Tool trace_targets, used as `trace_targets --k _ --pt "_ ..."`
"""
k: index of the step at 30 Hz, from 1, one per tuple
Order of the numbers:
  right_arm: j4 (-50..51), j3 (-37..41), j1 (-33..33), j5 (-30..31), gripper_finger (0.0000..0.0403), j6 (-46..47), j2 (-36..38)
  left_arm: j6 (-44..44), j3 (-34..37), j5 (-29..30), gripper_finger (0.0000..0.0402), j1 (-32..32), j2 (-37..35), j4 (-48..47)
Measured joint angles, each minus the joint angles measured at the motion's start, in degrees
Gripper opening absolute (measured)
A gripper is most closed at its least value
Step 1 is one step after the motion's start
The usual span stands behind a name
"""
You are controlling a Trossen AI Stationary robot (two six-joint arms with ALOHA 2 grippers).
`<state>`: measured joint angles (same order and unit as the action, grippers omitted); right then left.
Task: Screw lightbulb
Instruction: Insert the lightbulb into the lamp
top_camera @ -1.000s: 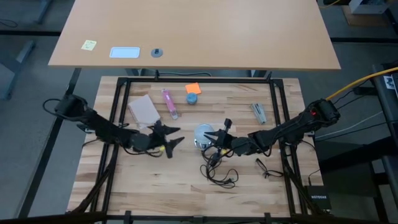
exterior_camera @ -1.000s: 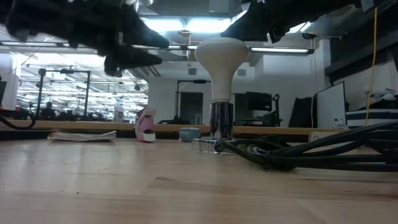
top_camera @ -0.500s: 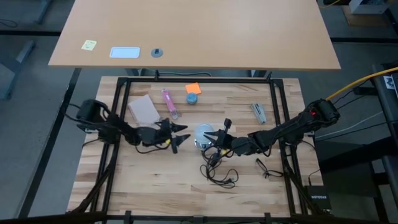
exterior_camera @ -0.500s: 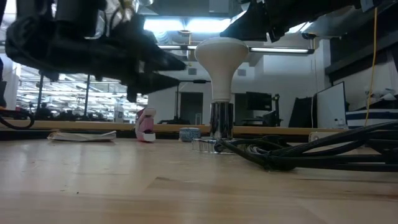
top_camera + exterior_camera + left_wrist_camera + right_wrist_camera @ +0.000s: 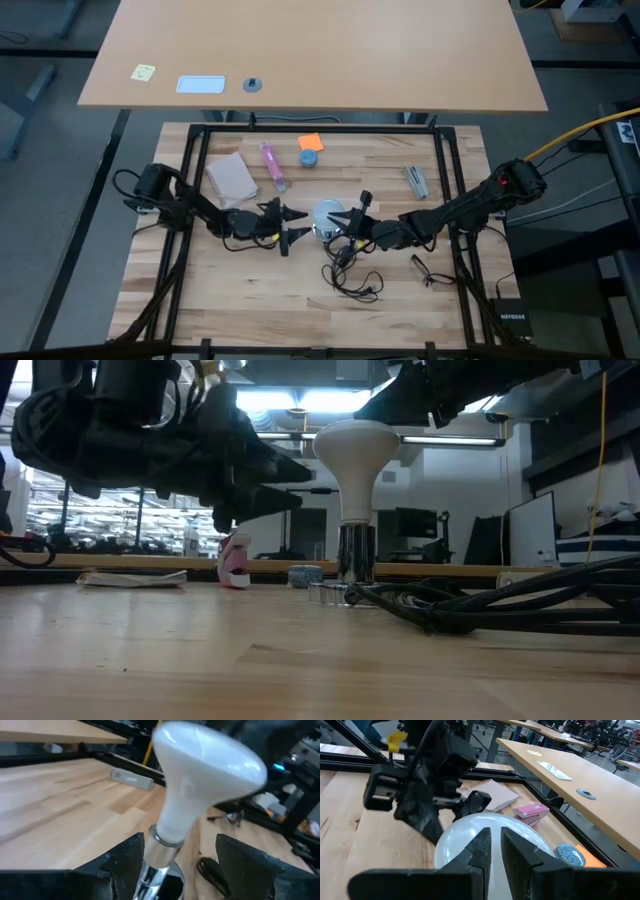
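While the lightbulb (image 5: 356,460) stands upright in the silver lamp base (image 5: 355,556) near the middle of the wooden table (image 5: 250,300), the left gripper (image 5: 296,225) sits just beside its globe — fingers spread wide, touching nothing. The right gripper (image 5: 352,221) waits close on the bulb's opposite side, above the black cord (image 5: 355,275) — fingers nearly together, grasping nothing visible.

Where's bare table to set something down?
Free: the near strip of the table, left of the cord; the far right, between the blue object and the metal piece. Crowded: the middle, where the left gripper and right gripper flank the bulb. The notepad and pink item fill the far left.
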<state>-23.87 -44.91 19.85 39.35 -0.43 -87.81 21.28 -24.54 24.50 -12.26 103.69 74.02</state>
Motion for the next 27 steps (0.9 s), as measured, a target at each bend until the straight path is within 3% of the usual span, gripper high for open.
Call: trace_targets --k 10,18,27 --pt "-0.2 0.0 0.0 0.0 0.005 0.0 0.0 -2.2 -6.0 -8.2 0.0239 2.5 7.9 -0.3" --pt "-0.4 0.0 0.0 0.0 0.005 0.0 0.0 2.1 -6.7 -13.6 0.0239 4.9 8.2 -3.6" --pt "-0.4 0.0 0.0 0.0 0.005 0.1 0.0 8.5 -6.7 -24.4 0.0239 6.1 8.1 -5.5"
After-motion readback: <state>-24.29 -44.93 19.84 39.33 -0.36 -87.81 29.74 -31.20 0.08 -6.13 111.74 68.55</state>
